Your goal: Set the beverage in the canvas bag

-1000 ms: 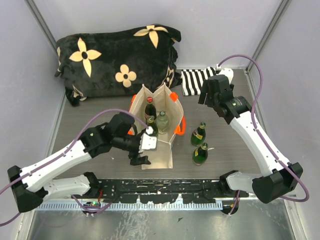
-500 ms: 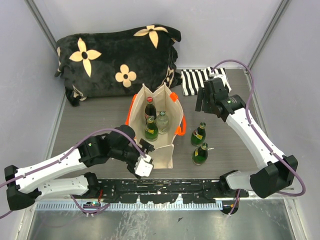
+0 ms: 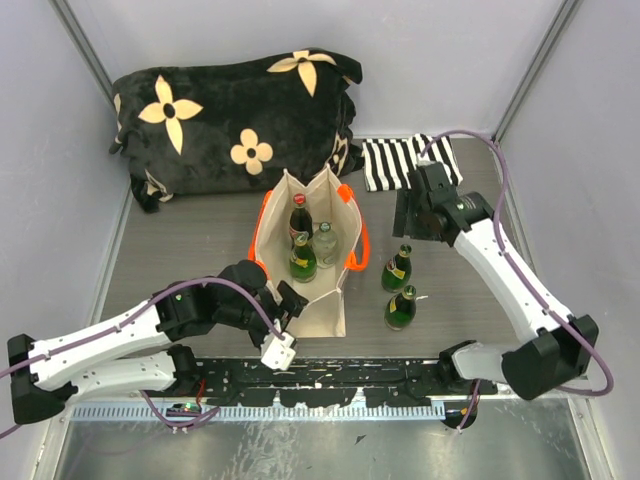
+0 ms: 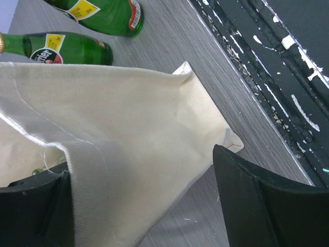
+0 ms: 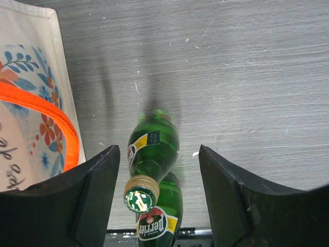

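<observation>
The beige canvas bag [image 3: 318, 300] with orange handles stands upright at mid-table. Inside it are a red-capped dark bottle [image 3: 300, 214], a clear bottle [image 3: 325, 243] and a green bottle [image 3: 302, 260]. To its right stand two green beverage bottles, one farther [image 3: 397, 268] and one nearer [image 3: 401, 307]. My right gripper [image 5: 159, 198] is open above them. The farther bottle's gold cap [image 5: 139, 198] sits between its fingers, touching neither. My left gripper [image 4: 140, 162] is open at the bag's near top rim, and the bag wall [image 4: 128, 134] lies loose between its fingers.
A black flowered cushion [image 3: 235, 120] fills the back left. A black-and-white striped cloth [image 3: 395, 160] lies at the back right. A black rail [image 3: 330, 375] runs along the near edge. The bag's printed side and orange handle [image 5: 59, 121] are close to my right gripper's left finger.
My left gripper has barely moved from the bag's near top rim. My right gripper has moved nearer and left, over the two bottles, its jaws narrowing slightly.
</observation>
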Robot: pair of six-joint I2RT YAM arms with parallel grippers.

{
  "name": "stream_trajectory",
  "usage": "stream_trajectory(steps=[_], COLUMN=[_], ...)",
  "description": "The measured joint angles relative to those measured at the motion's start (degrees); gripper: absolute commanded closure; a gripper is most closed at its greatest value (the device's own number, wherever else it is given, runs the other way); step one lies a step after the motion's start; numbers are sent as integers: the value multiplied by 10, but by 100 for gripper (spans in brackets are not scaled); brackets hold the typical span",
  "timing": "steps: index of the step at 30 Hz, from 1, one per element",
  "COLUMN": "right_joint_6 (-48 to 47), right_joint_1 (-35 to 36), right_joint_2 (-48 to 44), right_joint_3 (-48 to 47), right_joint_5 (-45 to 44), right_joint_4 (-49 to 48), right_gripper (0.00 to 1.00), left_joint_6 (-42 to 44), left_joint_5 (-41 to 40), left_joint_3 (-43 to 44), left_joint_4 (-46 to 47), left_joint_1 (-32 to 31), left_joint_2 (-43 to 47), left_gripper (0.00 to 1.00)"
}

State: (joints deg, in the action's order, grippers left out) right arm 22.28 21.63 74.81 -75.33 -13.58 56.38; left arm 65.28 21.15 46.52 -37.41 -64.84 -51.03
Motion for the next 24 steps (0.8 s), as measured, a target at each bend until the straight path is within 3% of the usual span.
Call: stream_trajectory(steps=[10,24], right_joint_6=[18,13], right_joint_1=[8,17], right_joint_2=[-174,-201], right_joint_3=[205,286], right_joint_5=[-9,1], right_joint_4=[-147,-303], right_gripper=[33,33], left_joint_6=[13,16], left_joint_5=[-11,-20], left_joint_3=[-5,0], left_joint_4=[1,2], left_joint_1=[0,0], left_joint_2=[-20,-43], left_gripper=[9,8])
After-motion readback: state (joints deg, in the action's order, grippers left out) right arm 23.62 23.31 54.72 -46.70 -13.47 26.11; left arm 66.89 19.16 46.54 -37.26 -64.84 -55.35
